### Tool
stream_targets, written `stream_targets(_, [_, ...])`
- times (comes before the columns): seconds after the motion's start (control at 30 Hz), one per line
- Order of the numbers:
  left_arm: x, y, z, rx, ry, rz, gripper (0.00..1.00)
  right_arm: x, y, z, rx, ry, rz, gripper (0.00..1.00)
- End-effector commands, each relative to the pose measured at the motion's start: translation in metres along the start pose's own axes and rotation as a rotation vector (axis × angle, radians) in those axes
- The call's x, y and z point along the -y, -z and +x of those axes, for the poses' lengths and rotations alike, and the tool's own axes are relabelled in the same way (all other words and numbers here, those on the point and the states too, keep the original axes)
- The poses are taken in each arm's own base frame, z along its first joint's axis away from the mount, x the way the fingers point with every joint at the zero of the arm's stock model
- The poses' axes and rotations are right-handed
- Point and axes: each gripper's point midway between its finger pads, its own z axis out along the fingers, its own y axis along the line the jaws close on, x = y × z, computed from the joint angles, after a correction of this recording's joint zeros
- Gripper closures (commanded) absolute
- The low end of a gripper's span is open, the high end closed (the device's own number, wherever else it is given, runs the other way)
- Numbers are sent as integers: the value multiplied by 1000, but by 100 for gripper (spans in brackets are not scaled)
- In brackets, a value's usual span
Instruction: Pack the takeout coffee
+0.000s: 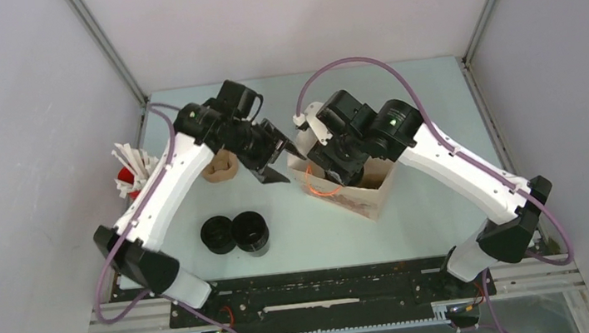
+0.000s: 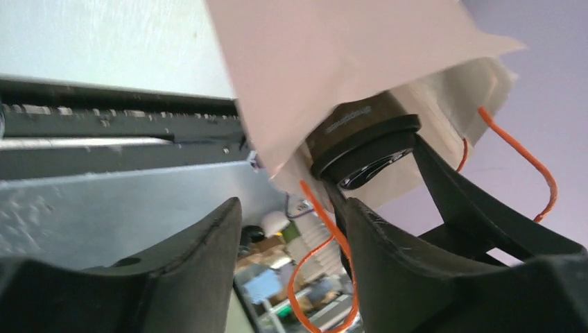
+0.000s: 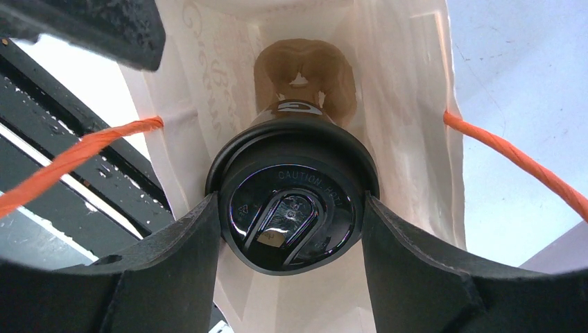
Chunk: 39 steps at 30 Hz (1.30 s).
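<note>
Right gripper (image 3: 292,201) is clamped on one takeout coffee (image 3: 291,225) inside the bag (image 3: 409,83); left gripper (image 2: 291,208) is apart. Two more cups (image 1: 250,232) wait outside the bag.

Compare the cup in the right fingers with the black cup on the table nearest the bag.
The held cup is clamped between the right gripper's fingers; the table cup stands free, touched by no gripper. The held cup is inside the paper bag; the table cup is outside it, beside another black cup. Both have black lids.
</note>
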Motion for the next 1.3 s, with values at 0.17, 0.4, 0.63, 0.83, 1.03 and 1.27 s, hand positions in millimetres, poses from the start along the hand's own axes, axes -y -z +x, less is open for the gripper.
stream_targets(0.17, [24,-6,35,-88,308,189,30,3,17,-7,81,-11,0,100])
stream_targets(0.4, [21,-22,23,-48,299,136,58,-1,22,0,68,-3,11,100])
stream_targets(0.63, [4,-29,18,-22,250,61,73,1,24,4,68,0,24,100])
stream_targets(0.83, [22,-18,-3,66,43,111,100,3,28,4,73,-15,36,100])
stream_targets(1.03, [64,12,-23,242,-366,203,100,8,32,16,18,-94,78,100])
stream_targets(1.27, [62,-4,-17,243,-457,326,100,12,32,7,52,-208,135,100])
